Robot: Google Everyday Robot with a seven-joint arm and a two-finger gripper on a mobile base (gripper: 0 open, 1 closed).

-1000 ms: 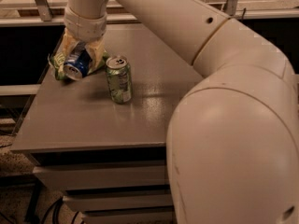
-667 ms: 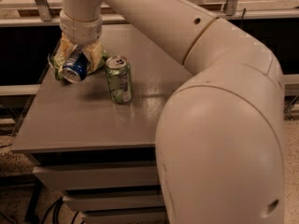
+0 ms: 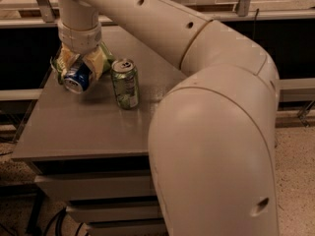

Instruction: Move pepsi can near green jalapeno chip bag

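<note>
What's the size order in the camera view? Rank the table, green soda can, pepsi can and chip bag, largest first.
1. table
2. green soda can
3. Unsure: pepsi can and green jalapeno chip bag are both partly hidden by the gripper, which grips the pepsi can at the table's back left.

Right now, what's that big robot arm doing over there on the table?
The arm is reaching across to the table's back left corner, as the camera sees it. Its gripper has its fingers closed around the pepsi can and holds it tilted, right in front of the chip bag. So the can is already next to the bag, but it has not been let go. A green can stands upright just beside them, and nothing is touching it.
</note>
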